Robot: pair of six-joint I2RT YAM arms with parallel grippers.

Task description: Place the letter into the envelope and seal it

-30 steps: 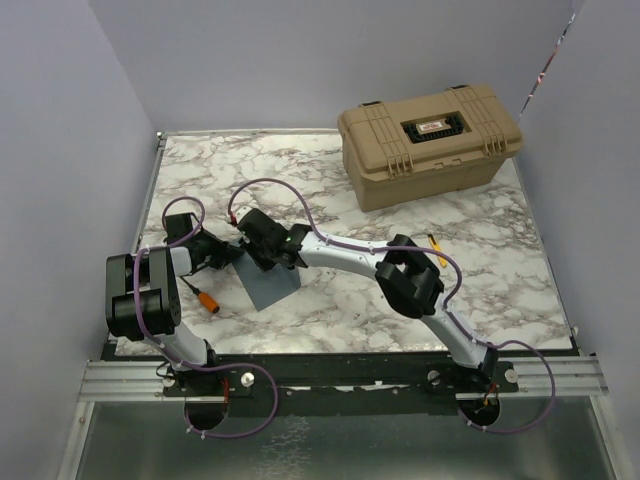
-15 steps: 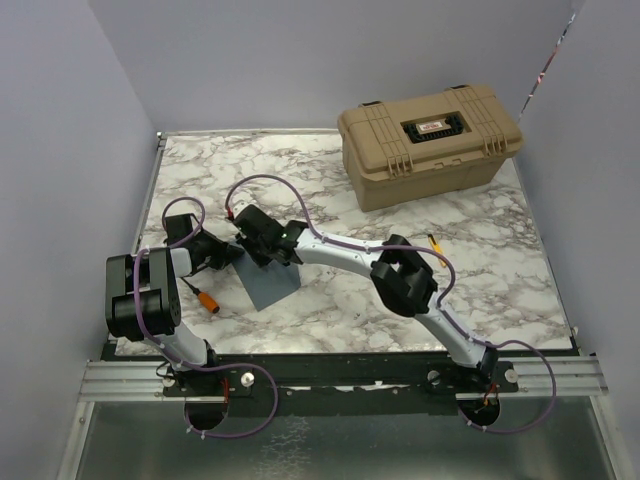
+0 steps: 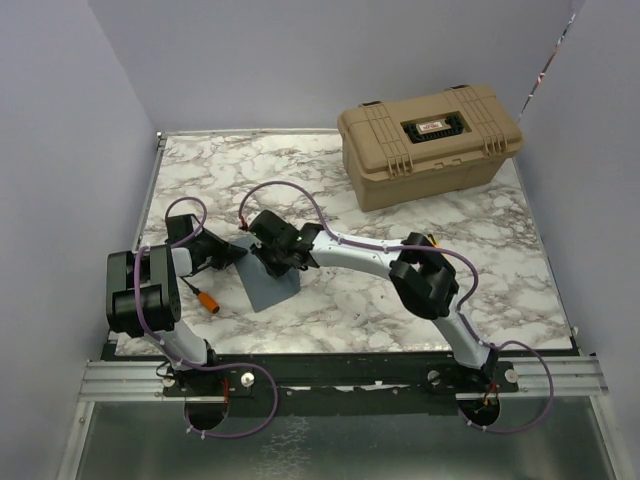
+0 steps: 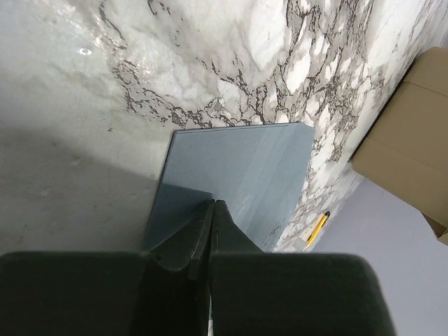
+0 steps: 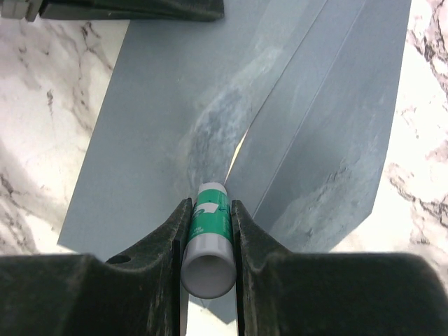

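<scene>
Contact is made between the tip of a green-and-white glue stick (image 5: 208, 234) and the envelope (image 3: 272, 288), right where the flap's edge crosses the blue-grey paper. The stick is clamped upright-on between the fingers of the right gripper (image 3: 274, 262), as seen in the right wrist view (image 5: 210, 204). A thin cream sliver, taken to be the letter (image 5: 238, 148), is seen in the gap under the flap; the rest of it is hidden inside. The envelope (image 5: 154, 105) is laid flat on the marble counter (image 3: 330, 190), left of the middle and closer to the near edge than to the far one. Its left edge is met by the left gripper (image 3: 234, 258), whose jaws are pressed tightly together in the left wrist view (image 4: 212, 206); whether any paper (image 4: 238, 161) is pinched between them cannot be told. A tan hard case (image 3: 430, 140) is set at the far right corner. A yellow pen (image 4: 316, 227) is seen toward the right edge, and a small orange object (image 3: 207, 298) lies near the left end of the near edge.
</scene>
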